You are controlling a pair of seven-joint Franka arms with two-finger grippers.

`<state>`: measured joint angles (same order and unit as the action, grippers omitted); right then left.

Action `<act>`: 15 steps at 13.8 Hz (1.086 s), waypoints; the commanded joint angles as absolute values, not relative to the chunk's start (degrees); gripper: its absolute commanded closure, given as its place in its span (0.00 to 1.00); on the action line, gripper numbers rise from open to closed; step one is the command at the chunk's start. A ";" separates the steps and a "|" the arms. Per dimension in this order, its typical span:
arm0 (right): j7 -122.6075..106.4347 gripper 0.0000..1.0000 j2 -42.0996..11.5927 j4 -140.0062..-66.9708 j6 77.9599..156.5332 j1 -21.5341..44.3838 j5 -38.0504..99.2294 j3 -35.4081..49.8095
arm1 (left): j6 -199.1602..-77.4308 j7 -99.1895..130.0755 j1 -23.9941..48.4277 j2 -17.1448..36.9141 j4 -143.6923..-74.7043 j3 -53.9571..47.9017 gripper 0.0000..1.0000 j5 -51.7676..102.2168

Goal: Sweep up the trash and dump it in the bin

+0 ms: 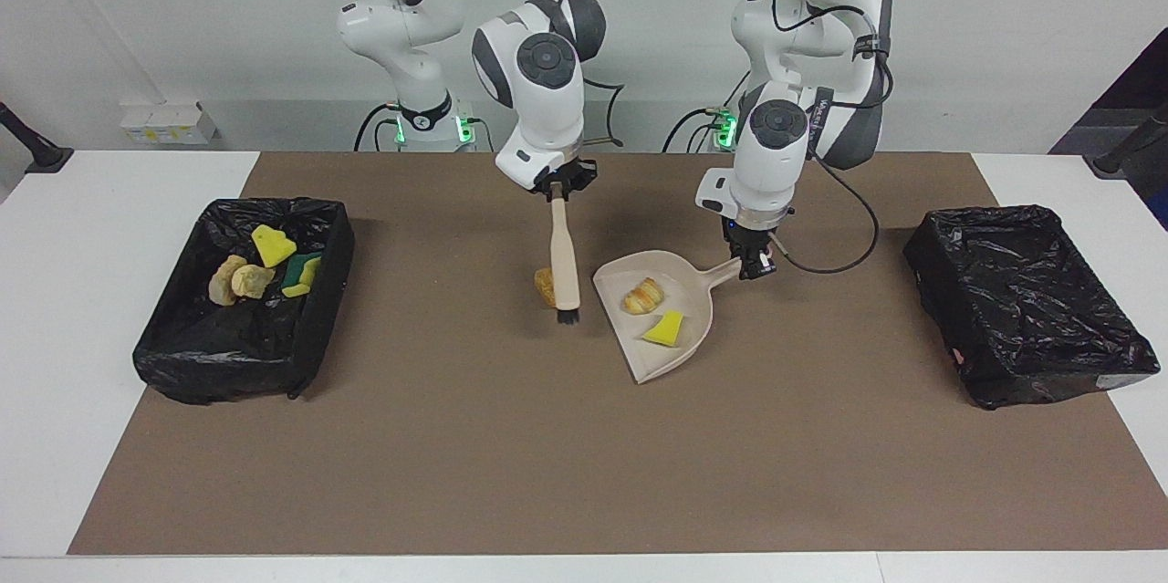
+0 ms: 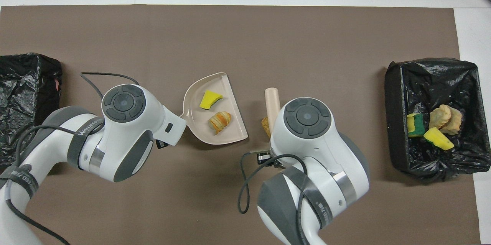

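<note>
Look at the dustpan (image 1: 671,286): smooth beige plastic, faintly satin. Your brush (image 1: 565,259) shows a pale, matt handle that looks like wood, with dark bristles at the tip. The yellow scrap (image 1: 664,327) in the pan reads as porous sponge; the orange lump (image 1: 643,296) beside it looks crusty, bread-like. Both bins (image 1: 245,300) (image 1: 1027,300) wear crinkled, glossy black plastic liners. The brown mat (image 1: 511,455) is flat, matt, paper-like. The arms' shells gleam, glossy white plastic.

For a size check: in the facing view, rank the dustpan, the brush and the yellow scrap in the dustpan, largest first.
1. dustpan
2. brush, long but slimmer
3. yellow scrap, clearly smallest
</note>
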<state>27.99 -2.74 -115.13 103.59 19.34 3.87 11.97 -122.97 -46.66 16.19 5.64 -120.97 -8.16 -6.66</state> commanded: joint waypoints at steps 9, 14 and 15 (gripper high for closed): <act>22.06 1.00 0.54 -133.16 119.96 15.89 7.80 12.75 | -124.37 -53.00 17.93 4.04 -122.78 -7.56 1.00 -5.98; 26.71 1.00 -7.20 -124.90 122.25 24.07 11.33 12.83 | -124.45 -52.21 17.93 4.04 -122.87 -7.56 1.00 -5.98; 26.72 1.00 -7.82 -123.59 122.26 25.21 12.21 12.83 | -124.45 -52.12 17.84 4.04 -122.87 -7.56 1.00 -5.98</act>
<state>26.58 -4.42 -127.49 122.00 24.19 9.97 12.68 -123.34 -51.70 17.01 5.60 -120.97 -8.27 -6.66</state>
